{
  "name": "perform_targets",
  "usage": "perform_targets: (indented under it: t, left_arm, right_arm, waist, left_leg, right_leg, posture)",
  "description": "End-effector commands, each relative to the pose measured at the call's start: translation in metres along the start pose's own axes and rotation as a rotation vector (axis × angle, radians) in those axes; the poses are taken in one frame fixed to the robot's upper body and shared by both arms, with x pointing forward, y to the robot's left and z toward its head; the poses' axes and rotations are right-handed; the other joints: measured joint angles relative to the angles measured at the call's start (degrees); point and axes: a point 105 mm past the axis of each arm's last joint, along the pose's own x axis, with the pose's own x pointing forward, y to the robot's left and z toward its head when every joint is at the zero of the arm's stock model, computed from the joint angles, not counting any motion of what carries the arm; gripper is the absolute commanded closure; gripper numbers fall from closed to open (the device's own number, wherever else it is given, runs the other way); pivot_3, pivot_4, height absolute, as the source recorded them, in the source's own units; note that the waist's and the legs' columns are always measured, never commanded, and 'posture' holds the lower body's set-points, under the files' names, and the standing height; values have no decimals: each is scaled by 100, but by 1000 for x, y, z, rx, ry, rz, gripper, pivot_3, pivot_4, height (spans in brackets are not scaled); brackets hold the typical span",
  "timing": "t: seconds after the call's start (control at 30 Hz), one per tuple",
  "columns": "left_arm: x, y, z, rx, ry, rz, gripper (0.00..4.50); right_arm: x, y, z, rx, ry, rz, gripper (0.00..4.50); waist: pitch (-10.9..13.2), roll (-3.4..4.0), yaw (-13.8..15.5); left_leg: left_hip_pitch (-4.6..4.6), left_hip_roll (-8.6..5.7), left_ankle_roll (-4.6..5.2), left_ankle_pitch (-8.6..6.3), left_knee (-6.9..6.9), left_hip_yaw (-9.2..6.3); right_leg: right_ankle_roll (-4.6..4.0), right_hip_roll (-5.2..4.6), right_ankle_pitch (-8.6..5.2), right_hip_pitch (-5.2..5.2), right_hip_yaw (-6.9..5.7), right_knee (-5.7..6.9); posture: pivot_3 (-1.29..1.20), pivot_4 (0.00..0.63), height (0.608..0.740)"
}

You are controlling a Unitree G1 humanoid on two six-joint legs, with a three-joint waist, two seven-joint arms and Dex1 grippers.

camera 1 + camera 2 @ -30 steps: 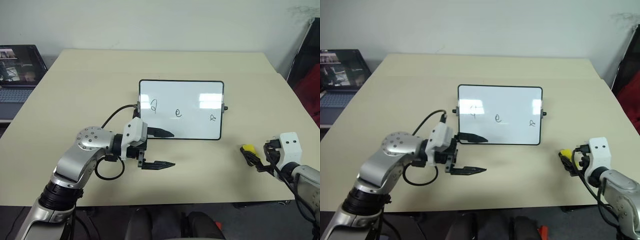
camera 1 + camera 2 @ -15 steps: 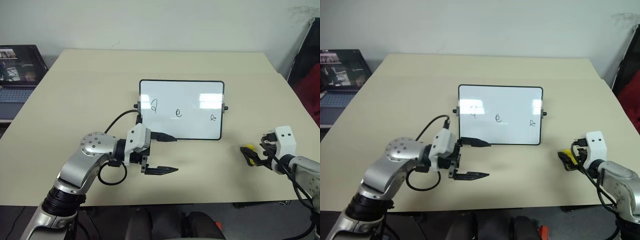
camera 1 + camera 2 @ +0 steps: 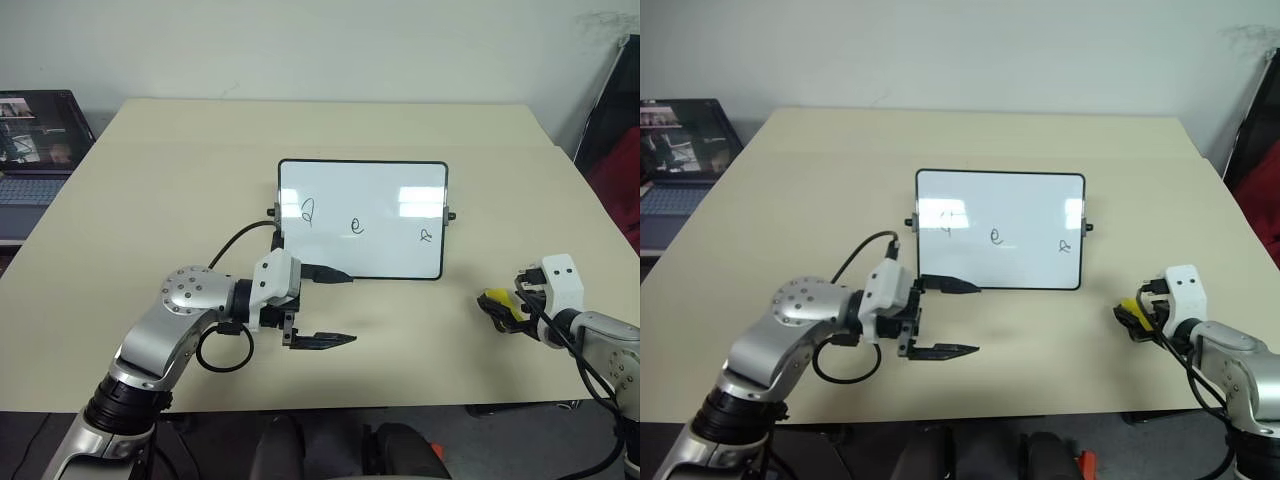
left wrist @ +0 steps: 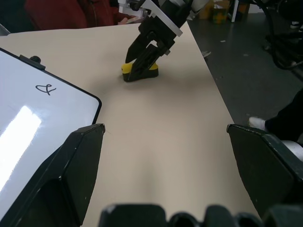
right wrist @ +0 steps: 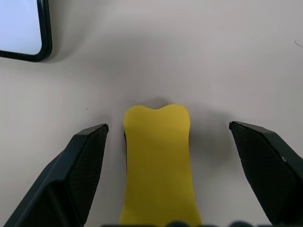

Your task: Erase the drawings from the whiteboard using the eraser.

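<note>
Since a second earlier the right hand (image 3: 505, 309) had eased forward until the eraser (image 5: 158, 161) lay on the worktop (image 3: 420, 330) between its spread, unclosed fingers, while the left hand (image 3: 322, 307) hung released beside the whiteboard (image 3: 380, 200), its three drawings (image 3: 357, 226) all unerased.

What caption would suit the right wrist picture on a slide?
Open right gripper straddling the yellow eraser on the beige table, a corner of the whiteboard beyond.
</note>
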Motion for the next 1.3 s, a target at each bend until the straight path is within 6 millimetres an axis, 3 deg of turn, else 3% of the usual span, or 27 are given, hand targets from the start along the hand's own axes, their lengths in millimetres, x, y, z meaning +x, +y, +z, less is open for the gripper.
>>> perform_targets:
  t: [0.03,1.07,1.17,1.3]
  left_arm:
    - [3,-2,1,22,-13,-13,0]
    - [-1,-5,-11,20,-10,-9,0]
    - [-1,-4,-12,21,-10,-10,0]
    - [0,-5,-12,20,-9,-10,0]
  right_arm:
    - [-1,0,8,-37,-28,-4,26]
    - [-6,-5,4,-47,0,-3,26]
    - [-5,-6,3,-45,1,-5,638]
    - [-5,-6,2,-47,5,-5,2076]
  waist:
    - [0,0,1]
    - [0,1,1]
    - [0,1,1]
    - [0,1,1]
  left_leg:
    - [0,0,0,0,0,0]
    - [0,0,0,0,1,1]
    - [0,0,0,0,1,0]
    - [0,0,0,0,1,0]
  right_leg:
    - [0,0,0,0,0,0]
    - [-2,0,1,0,0,1]
    - [-2,0,1,0,0,1]
    - [-2,0,1,0,0,1]
  posture:
    - [0,150,740]
    - [0,150,740]
    - [0,150,740]
    - [0,150,740]
